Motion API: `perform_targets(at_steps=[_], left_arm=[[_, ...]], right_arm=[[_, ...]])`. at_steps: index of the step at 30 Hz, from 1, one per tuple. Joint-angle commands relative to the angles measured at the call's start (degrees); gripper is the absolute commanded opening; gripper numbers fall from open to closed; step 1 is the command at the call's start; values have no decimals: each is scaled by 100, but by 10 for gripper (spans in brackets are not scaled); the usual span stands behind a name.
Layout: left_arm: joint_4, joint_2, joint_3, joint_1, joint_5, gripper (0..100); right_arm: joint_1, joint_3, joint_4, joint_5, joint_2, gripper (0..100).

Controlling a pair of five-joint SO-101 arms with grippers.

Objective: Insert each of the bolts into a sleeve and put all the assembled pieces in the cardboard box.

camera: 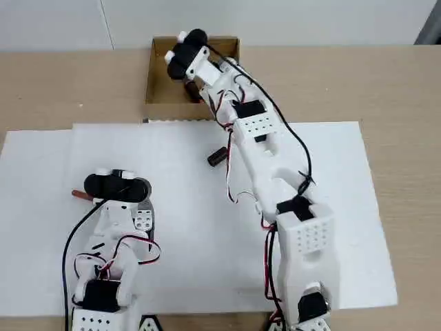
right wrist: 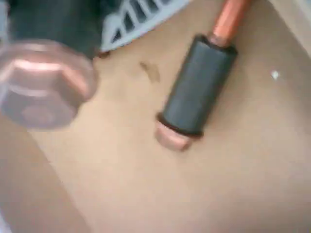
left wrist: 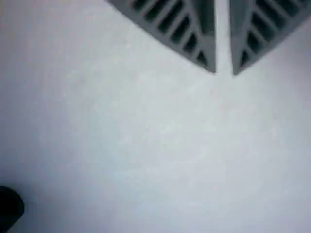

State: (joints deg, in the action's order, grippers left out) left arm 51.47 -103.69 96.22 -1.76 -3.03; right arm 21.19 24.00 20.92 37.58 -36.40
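Note:
The cardboard box (camera: 160, 72) stands at the table's far edge. My right gripper (camera: 193, 88) hangs inside it. In the right wrist view a black sleeve with a copper bolt through it (right wrist: 197, 92) lies on the box floor (right wrist: 146, 170). A second sleeved bolt (right wrist: 43, 82) sits close to the camera beside my grey ribbed finger (right wrist: 138, 17), apparently held. A loose black sleeve (camera: 216, 156) lies on the white sheet (camera: 193, 221). A bare copper bolt (camera: 81, 195) lies just left of my left gripper (camera: 145, 208), whose fingertips (left wrist: 210, 62) are nearly together over the sheet, holding nothing.
The right arm (camera: 265, 152) stretches diagonally across the sheet from the near edge to the box, passing beside the loose sleeve. Bare wooden table (camera: 55, 89) surrounds the sheet. A dark blurred shape (left wrist: 9, 208) sits at the left wrist view's edge.

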Motion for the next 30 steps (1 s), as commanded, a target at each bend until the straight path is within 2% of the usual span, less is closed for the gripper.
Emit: perform_targets(at_steps=[1, 3, 17, 22, 24, 30], left_arm=[[18, -53, -22, 18, 26, 6], [18, -53, -22, 18, 26, 6], [18, -53, -22, 18, 26, 6], [18, -53, -22, 18, 26, 6], [18, -53, -22, 18, 26, 6], [18, -53, -22, 18, 26, 6]], right_arm=[[31, 607, -136, 62, -13, 154], [48, 651, -136, 62, -66, 193], [31, 651, 40, 62, 92, 186], [154, 651, 1727, -26, 716, 50], [180, 651, 2396, -343, 963, 0], [242, 651, 4180, -1459, 1552, 17]])
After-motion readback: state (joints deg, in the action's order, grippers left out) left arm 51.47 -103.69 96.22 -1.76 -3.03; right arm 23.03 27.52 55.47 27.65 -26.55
